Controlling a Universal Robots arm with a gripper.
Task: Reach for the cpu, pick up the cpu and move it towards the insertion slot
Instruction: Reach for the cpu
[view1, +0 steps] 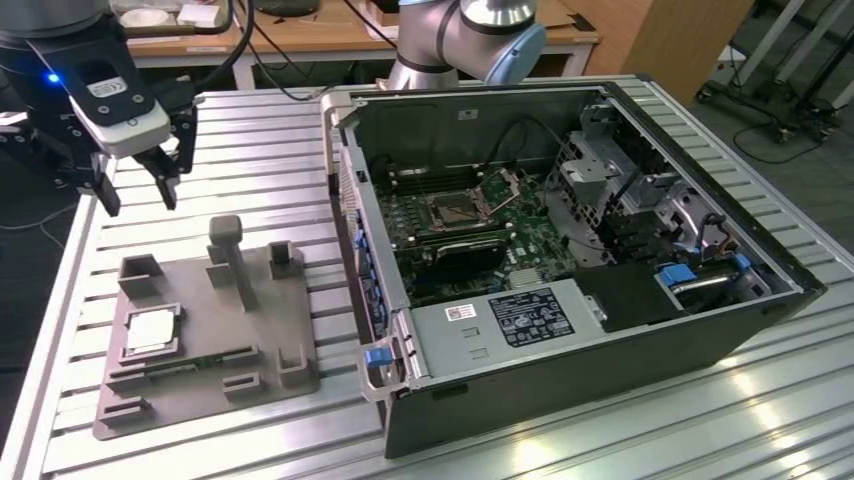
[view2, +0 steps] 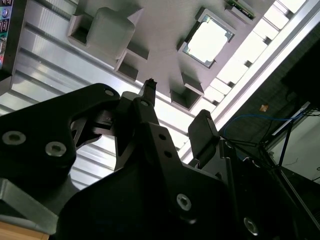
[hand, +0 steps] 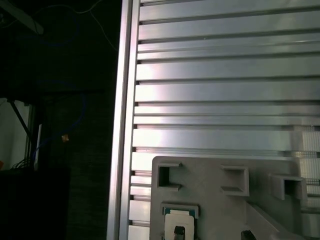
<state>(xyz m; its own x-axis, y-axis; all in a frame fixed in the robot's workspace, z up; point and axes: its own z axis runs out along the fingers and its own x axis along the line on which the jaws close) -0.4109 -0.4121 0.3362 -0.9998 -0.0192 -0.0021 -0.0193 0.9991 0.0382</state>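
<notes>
Hard bits first: in the second wrist view my own dark fingers (view2: 202, 131) block the near half of the frame. In the first wrist view the cpu (hand: 179, 218) is cut by the frame edge, just a pale corner in a teal-rimmed recess, so I can't read its whole outline there. Tool (view1: 136, 192) is part open, nothing held, hanging above the slatted surface (view1: 267, 150) and touching nothing. The cpu (view1: 150, 330) lies flat in a recess of the grey fixture (view1: 200, 345), on the fixture's side toward the exterior view's left. The tool is above and past the fixture's far edge, apart from the chip. Second wrist view gives the cleanest look: the cpu (view2: 207, 41) as a full square, bright top, beyond the fingertips. Exterior view adds the insertion slot (view1: 454, 212) inside the open computer case (view1: 601, 330) toward the exterior view's right, hinged plate (view1: 505, 186) tilted up, well apart from both cpu and tool.
</notes>
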